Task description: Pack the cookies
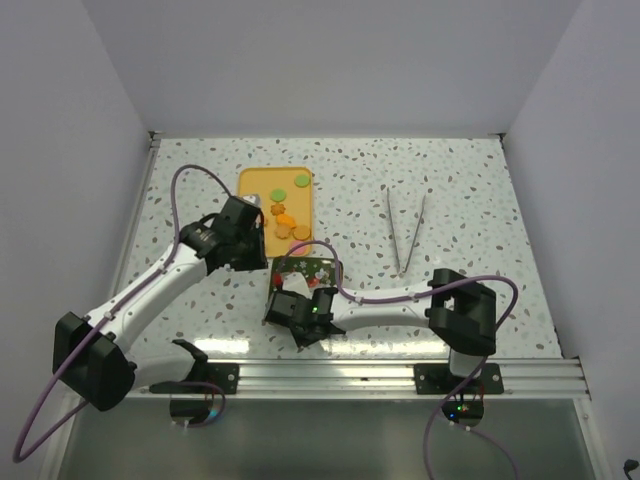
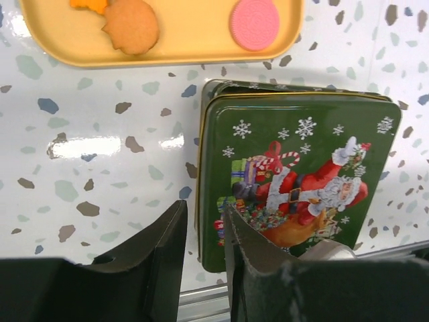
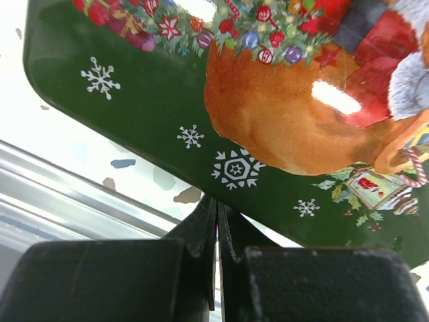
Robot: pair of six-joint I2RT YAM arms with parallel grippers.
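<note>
The cookies (image 1: 285, 220) lie on a yellow tray (image 1: 255, 185): orange-brown ones and two green ones (image 1: 302, 181). In the left wrist view a brown cookie (image 2: 131, 25) and a pink cookie (image 2: 255, 23) sit on the tray (image 2: 188, 40). A green Christmas tin (image 2: 301, 168) lies just below the tray, its Santa lid sitting slightly askew on the base. My left gripper (image 2: 204, 218) is partly open, and the tin's left edge shows in the gap. My right gripper (image 3: 218, 201) is shut, its tips against the near edge of the lid (image 3: 154, 100).
Metal tweezers (image 1: 405, 230) lie on the speckled table to the right of the tray. An aluminium rail (image 1: 400, 375) runs along the near edge. White walls close in the left, right and back sides.
</note>
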